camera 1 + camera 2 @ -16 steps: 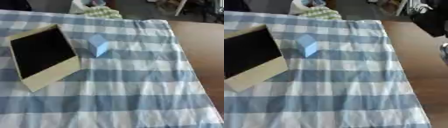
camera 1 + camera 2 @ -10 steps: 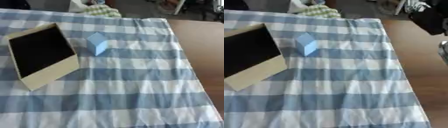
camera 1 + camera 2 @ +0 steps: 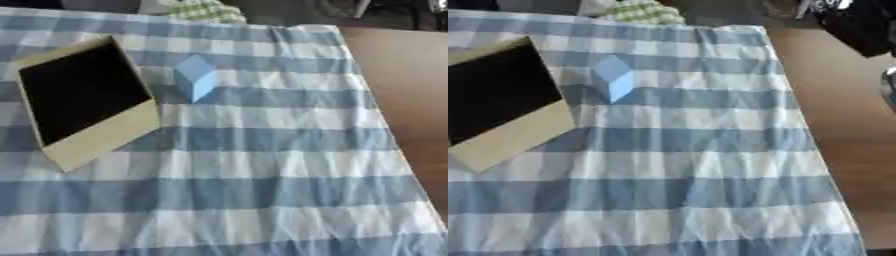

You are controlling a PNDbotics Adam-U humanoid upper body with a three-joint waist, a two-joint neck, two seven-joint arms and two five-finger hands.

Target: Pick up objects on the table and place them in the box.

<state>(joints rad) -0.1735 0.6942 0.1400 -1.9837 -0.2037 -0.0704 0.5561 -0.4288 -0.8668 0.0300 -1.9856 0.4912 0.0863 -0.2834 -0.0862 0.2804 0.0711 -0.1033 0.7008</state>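
A light blue cube [image 3: 194, 77] sits on the blue-and-white checked tablecloth [image 3: 262, 165], a little right of the box. The box [image 3: 83, 100] is cream-coloured with a dark inside and lies at the left, its opening facing up. A black part of my right arm [image 3: 857, 25] shows at the upper right corner in the right eye view, with a silver piece [image 3: 889, 87] below it at the right edge. It is well away from the cube, and I cannot make out the hand itself. My left hand shows in no view.
A green-and-white checked thing [image 3: 206, 10] lies at the far edge of the cloth. Bare brown table [image 3: 402, 85] runs along the right side, where the cloth ends.
The whole picture has shifted slightly, so the camera has moved. The cube and the box keep their places relative to each other.
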